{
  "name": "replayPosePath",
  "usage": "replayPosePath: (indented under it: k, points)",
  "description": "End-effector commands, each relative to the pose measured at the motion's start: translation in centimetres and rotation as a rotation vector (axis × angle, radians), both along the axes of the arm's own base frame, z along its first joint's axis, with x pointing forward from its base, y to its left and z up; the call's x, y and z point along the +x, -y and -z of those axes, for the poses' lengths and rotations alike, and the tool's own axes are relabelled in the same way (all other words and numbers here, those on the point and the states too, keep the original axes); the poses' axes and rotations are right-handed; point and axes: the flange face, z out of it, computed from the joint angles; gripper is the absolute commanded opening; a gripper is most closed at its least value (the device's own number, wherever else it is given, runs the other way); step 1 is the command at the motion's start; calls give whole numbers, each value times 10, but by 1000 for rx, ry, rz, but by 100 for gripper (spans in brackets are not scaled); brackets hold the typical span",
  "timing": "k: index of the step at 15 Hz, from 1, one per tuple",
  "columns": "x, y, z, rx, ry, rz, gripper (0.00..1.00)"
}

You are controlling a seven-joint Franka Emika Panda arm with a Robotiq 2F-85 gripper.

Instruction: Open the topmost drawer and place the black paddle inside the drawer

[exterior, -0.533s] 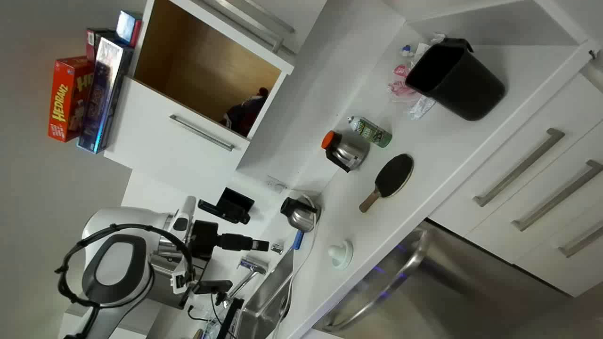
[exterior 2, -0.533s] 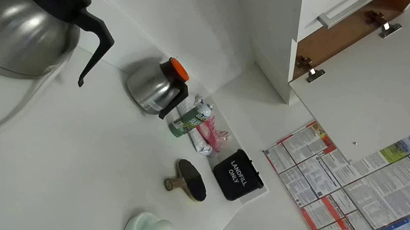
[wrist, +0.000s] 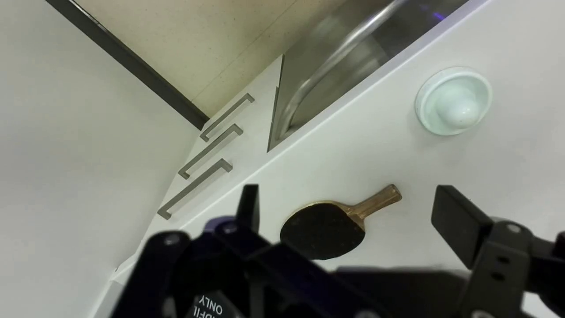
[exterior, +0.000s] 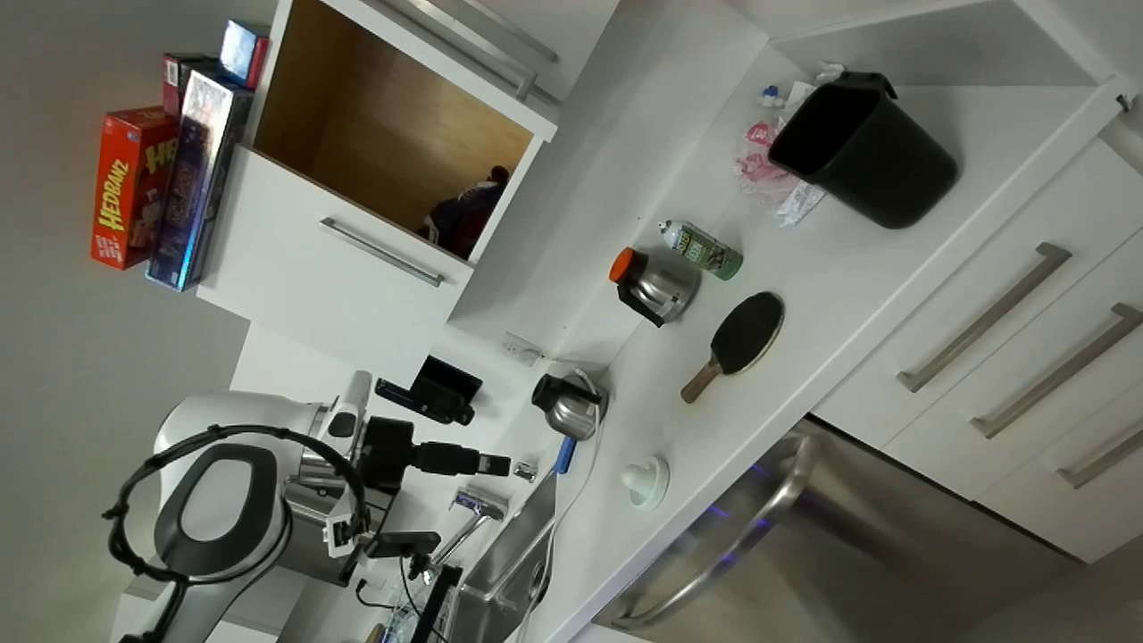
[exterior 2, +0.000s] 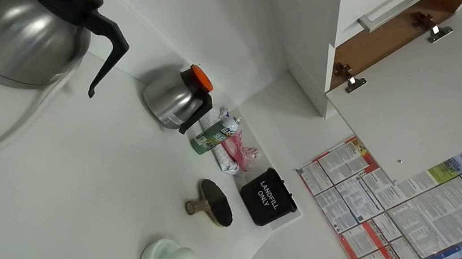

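Your gripper (wrist: 354,214): jaws spread wide; dark, blocky, square-ended. In the wrist view the paddle (wrist: 324,229) shows thru that gap; in an exterior view it's well apart fr. the jaws. Your arm (exterior: 214,509): smooth white/grey shell, black cable looped round.

Paddle lies flat on the counter (wrist: 397,154): oval head w/ matte black face, short brown wood handle. Nr the handle, a mint dish (wrist: 454,101), round, glossy dome in ctr.

The topmost drawer (exterior: 969,308) is closed, directly under the counter edge: flat white front, slim sq. metal bar. Below it, more white fronts (exterior: 1054,397) w/ same-style bars; alongside, a steel panel (exterior: 893,536), shiny, curved bar handle.

Counter's white, smooth. On it you've got the bin (exterior 2: 269,198): black, tapered, lettered LANDFILL ONLY; crumpled bags (exterior 2: 241,151) next to it. An orange-lidded carafe (exterior: 670,290), rounded steel, w/ green spray can (exterior: 705,250) just beside; black-lidded carafe (exterior: 571,415) farther along, nr the steel sink (exterior: 478,616).

Room: pale wall (wrist: 88,123), dark baseboard (wrist: 141,69), printed poster (exterior 2: 383,205). Above the counter, a cabinet (exterior: 393,98) lined in tan wood, white door (exterior: 339,241) swung open, boxes (exterior: 201,170) on top, incl. a red one. Floor (wrist: 247,44) beige, fine seam.
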Motion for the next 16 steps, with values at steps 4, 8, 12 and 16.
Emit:
replayPosePath:
  k: [4, 8, 12, 16]
  points:
    - [7, 70, -15, 127, 78, 125, 100]
    - [6, 142, -9, 257, 128, 229, 100]
    - [17, 208, 18, 404, 134, 278, 100]
    - [40, 258, 56, 519, 55, 317, 100]
